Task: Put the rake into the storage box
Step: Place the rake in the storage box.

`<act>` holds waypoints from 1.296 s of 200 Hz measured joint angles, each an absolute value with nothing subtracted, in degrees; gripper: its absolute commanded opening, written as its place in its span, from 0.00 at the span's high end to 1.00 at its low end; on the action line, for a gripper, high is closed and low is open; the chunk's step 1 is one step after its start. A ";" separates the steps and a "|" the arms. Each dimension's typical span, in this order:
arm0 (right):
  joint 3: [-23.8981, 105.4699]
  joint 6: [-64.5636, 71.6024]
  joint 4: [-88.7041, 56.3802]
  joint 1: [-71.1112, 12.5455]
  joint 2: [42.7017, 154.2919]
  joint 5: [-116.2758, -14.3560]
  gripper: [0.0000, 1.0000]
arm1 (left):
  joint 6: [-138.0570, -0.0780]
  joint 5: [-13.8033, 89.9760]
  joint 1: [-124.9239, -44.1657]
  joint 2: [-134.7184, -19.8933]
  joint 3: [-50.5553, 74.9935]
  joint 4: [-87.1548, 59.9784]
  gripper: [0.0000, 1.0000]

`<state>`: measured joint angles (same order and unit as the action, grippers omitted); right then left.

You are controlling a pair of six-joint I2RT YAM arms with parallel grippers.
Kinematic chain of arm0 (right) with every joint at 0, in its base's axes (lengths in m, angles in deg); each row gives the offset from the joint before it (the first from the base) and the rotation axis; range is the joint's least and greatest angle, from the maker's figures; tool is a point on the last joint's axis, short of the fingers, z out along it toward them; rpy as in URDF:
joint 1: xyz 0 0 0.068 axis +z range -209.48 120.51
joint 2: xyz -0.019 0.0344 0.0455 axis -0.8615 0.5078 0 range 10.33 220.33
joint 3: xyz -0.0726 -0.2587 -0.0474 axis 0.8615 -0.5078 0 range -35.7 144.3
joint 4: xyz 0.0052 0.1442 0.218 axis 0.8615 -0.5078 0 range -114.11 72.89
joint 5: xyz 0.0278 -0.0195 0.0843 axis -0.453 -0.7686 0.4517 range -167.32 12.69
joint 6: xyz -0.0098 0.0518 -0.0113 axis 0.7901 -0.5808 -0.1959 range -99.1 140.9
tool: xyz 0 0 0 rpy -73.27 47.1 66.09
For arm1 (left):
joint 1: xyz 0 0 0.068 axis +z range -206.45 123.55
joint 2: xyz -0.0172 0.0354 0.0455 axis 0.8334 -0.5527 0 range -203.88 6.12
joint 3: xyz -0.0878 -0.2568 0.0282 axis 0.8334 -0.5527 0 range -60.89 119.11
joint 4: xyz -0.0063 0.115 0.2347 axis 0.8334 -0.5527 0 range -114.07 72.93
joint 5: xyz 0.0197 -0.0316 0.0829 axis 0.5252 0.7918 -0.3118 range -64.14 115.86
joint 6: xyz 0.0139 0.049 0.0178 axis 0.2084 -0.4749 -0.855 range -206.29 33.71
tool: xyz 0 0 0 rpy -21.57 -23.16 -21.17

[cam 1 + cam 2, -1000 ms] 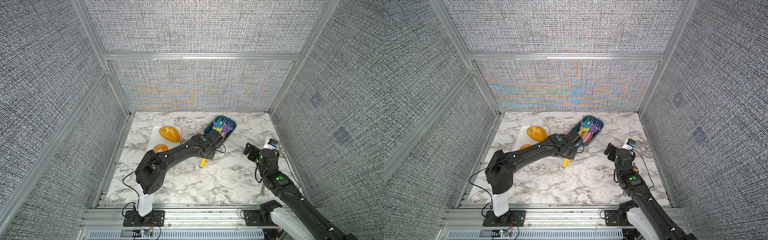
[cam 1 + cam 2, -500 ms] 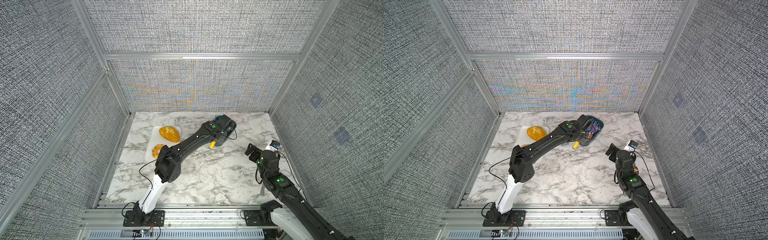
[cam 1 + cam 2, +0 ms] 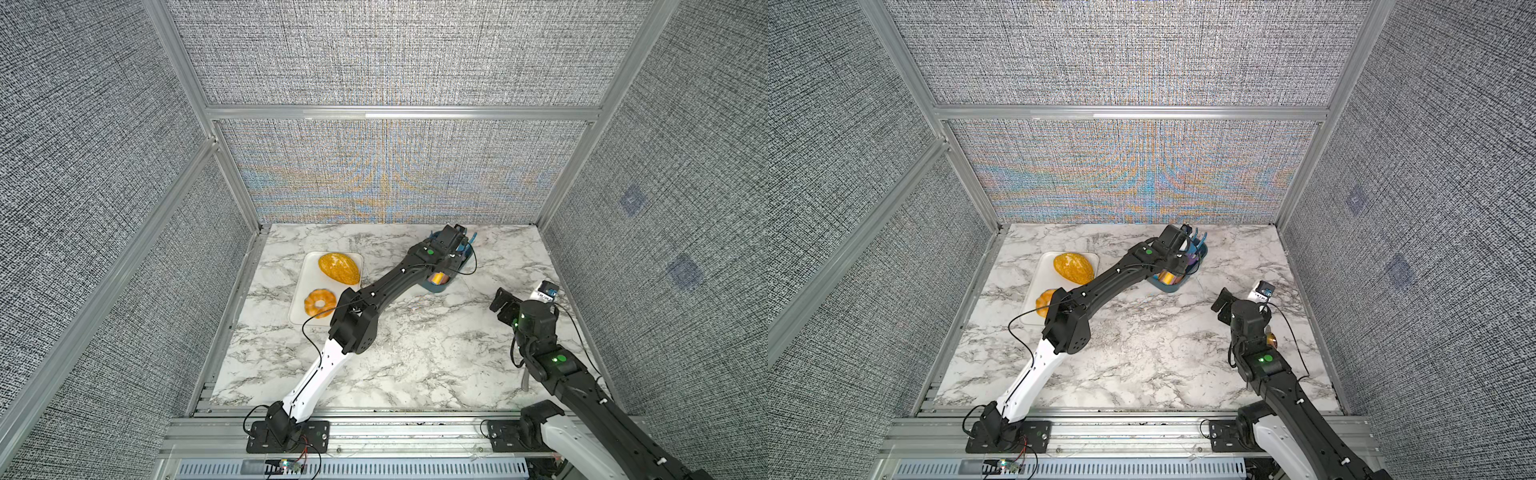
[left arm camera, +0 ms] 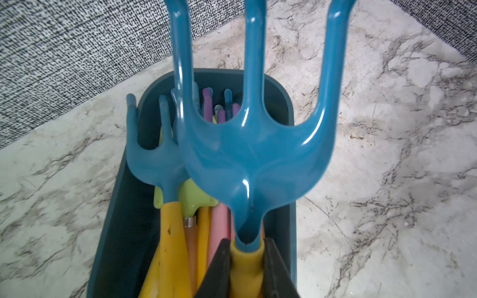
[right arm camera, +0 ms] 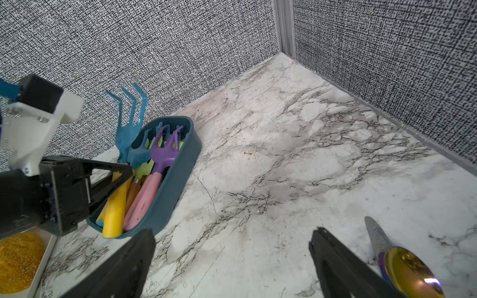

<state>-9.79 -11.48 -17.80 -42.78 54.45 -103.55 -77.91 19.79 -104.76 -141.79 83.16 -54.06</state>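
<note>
Left wrist view: the left pincer is clamped on the yellow handle of a rake, just below its blue three-pronged head. The head is tilted upward, its prongs rising past the far end of the storage box, a dark teal tub with low walls. The handle slants down over the box; whether its lower end touches anything inside cannot be told. Lying in the box beneath it are a second blue rake with a yellow handle, a pale green tool and further handles packed side by side.

Right wrist view: the held rake stands above the rim of the box, on the side nearest the back wall. A purple rake with a pink handle lies inside. The right pincer hangs over the bare marble worktop with its fingers spread wide and nothing between them. A spoon with an iridescent gold bowl lies on the worktop just beside one finger.

Both top views show the left arm stretched across the worktop to the box near the back wall, and the right arm drawn back, well apart from it. A white tray to the left of the box carries a yellow-orange oval fruit and an orange ring.
</note>
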 measured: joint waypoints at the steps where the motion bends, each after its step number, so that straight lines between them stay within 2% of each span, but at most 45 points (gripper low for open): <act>1: -9.79 -11.43 -17.80 -42.78 54.47 -103.55 0.01 | -77.91 19.90 -104.74 -141.84 83.18 -54.02 1.00; 13: -9.79 -10.91 -17.80 -42.78 54.69 -103.14 0.01 | -77.84 20.82 -104.35 -142.32 83.27 -53.45 0.93; 26: -9.79 -9.97 -17.71 -42.78 54.89 -102.11 0.01 | -77.16 21.91 -103.93 -142.36 82.81 -53.12 0.76; 41: -9.79 -8.46 -17.15 -42.78 55.15 -100.06 0.01 | -76.94 23.11 -103.69 -141.99 81.55 -52.40 0.63; 52: -9.79 -7.32 -16.49 -42.78 55.39 -98.55 0.01 | -76.53 24.60 -103.67 -141.03 79.97 -52.82 0.50; 59: -9.79 -6.73 -16.18 -42.78 55.54 -97.48 0.01 | -76.18 25.39 -103.73 -140.09 78.75 -53.12 0.45; 116: -9.79 -2.89 -15.22 -42.78 57.55 -93.04 0.01 | -73.80 27.51 -103.97 -126.89 66.70 -52.21 0.39; 192: -8.37 0.04 -13.80 -42.97 59.48 -90.57 0.03 | -71.83 24.40 -103.97 -103.81 38.73 -46.06 0.19; 220: -2.27 0.30 -14.28 -44.09 63.87 -88.34 0.05 | -71.61 22.37 -103.97 -94.93 29.66 -43.83 0.08; 225: -1.40 0.54 -14.11 -44.09 64.40 -87.49 0.05 | -71.50 21.89 -103.97 -93.25 27.91 -43.40 0.01; 259: -0.98 1.75 -14.39 -44.09 64.48 -84.39 0.01 | -70.98 17.13 -103.97 -81.10 16.24 -41.78 0.01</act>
<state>-0.98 1.75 -14.39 -44.09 64.48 -84.39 -70.98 17.13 -103.97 -81.10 16.24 -41.78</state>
